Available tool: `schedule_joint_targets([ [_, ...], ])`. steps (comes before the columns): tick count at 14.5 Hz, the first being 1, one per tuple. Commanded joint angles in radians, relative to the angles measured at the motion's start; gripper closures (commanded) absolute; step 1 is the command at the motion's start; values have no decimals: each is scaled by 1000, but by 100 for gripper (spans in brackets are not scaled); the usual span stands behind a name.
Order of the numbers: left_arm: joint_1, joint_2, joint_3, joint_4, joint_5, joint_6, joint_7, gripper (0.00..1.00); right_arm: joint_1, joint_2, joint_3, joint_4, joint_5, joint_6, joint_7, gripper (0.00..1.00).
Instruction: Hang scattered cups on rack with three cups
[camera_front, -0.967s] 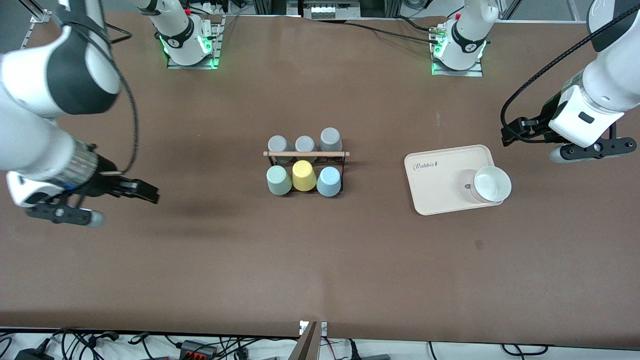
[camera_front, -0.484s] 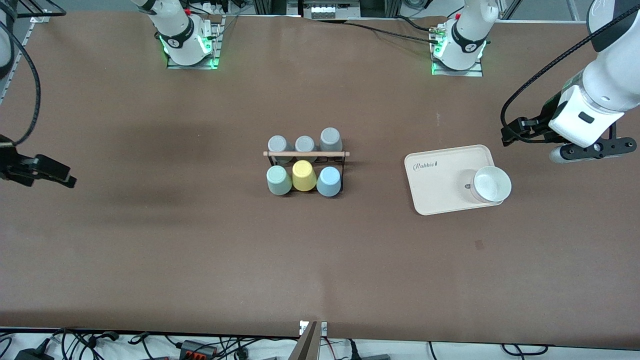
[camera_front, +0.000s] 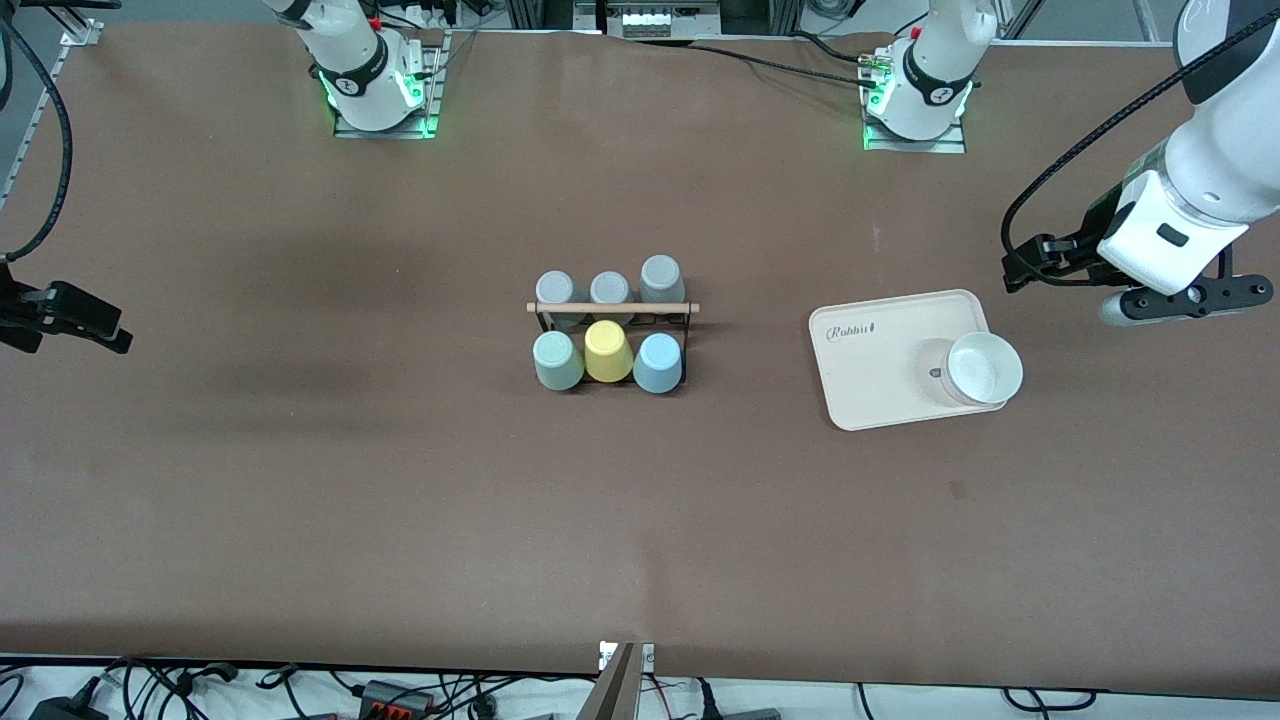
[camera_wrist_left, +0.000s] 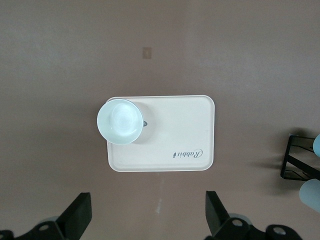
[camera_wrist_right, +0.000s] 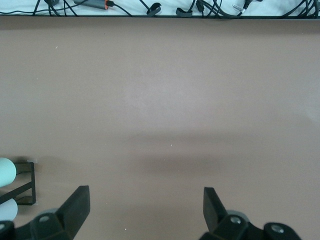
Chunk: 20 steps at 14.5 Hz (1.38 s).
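The rack (camera_front: 612, 308), black wire with a wooden rod on top, stands mid-table. Three grey cups (camera_front: 609, 288) sit on its side farther from the front camera. On the nearer side sit the sage green cup (camera_front: 557, 360), a yellow cup (camera_front: 608, 350) and the light blue cup (camera_front: 658, 362). My right gripper (camera_front: 85, 325) is open and empty over the table's edge at the right arm's end; its wrist view (camera_wrist_right: 146, 195) shows the rack's corner (camera_wrist_right: 25, 182) and the sage cup (camera_wrist_right: 6, 171). My left gripper (camera_front: 1035, 265) (camera_wrist_left: 147, 200) is open and empty, beside the tray.
A cream tray (camera_front: 880, 370) (camera_wrist_left: 170, 145) lies toward the left arm's end, with a white bowl (camera_front: 984, 368) (camera_wrist_left: 120, 120) on its corner. Cables (camera_wrist_right: 150, 7) run along the table's edge nearest the front camera.
My right arm has drawn back from the rack toward its own end of the table, so only the gripper shows at the view's edge. The left arm and all cups have not moved.
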<state>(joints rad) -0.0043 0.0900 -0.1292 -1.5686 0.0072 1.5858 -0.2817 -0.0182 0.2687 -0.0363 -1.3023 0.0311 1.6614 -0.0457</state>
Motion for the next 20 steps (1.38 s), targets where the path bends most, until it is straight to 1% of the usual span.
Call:
schedule_joint_targets([
  [1, 6, -7, -6, 9, 17, -17, 22, 0, 17, -40, -13, -57, -14, 8, -17, 0],
  [4, 6, -7, -6, 9, 17, -17, 22, 0, 17, -143, -10, -222, -29, 83, -19, 0],
  [8, 6, -7, -6, 9, 19, -17, 22, 0, 17, -253, -4, -383, -34, 106, -8, 0],
  [10, 6, -7, -6, 9, 17, -17, 22, 0, 14, -284, -5, -442, -34, 129, -19, 0],
  [13, 6, -7, -6, 9, 17, -17, 22, 0, 15, -296, -5, -451, -33, 123, -29, 0],
  [16, 6, -7, -6, 9, 17, -17, 22, 0, 14, -286, -5, -405, -23, 86, -34, 0],
  [20, 7, -7, -6, 9, 17, -17, 22, 0, 17, -286, -4, -402, -20, 58, -20, 0],
])
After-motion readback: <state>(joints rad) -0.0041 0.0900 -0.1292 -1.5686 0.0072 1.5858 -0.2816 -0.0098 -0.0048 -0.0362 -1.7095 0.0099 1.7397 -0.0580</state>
